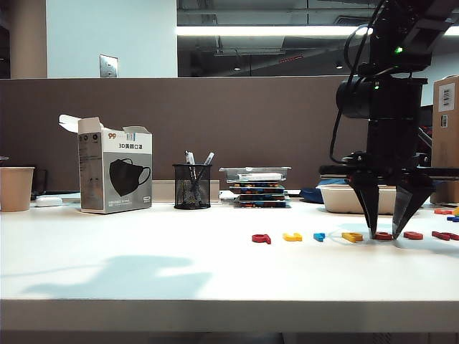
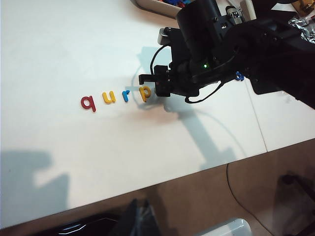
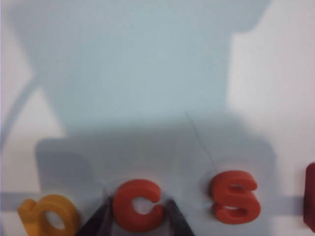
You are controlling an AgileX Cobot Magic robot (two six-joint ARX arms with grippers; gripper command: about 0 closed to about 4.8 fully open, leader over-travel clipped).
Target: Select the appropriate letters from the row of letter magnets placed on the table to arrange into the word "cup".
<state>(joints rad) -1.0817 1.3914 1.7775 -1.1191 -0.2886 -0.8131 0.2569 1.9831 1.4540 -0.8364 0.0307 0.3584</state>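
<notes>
No letter has been set apart: the letter magnets (image 2: 115, 97) lie in their row on the surface (image 1: 143, 265). The right pincer (image 1: 385, 233) is pinching the orange-red "c" (image 3: 138, 205), unlifted. The left pincer is shut and empty.

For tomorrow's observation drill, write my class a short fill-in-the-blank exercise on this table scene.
1. The right hand has a finger on each side of the orange-red letter ___.
2. The first letter of the row is dark red, the letter ___.
3. The pens stand in a black mesh ___.

Missing: c; q; cup
</notes>
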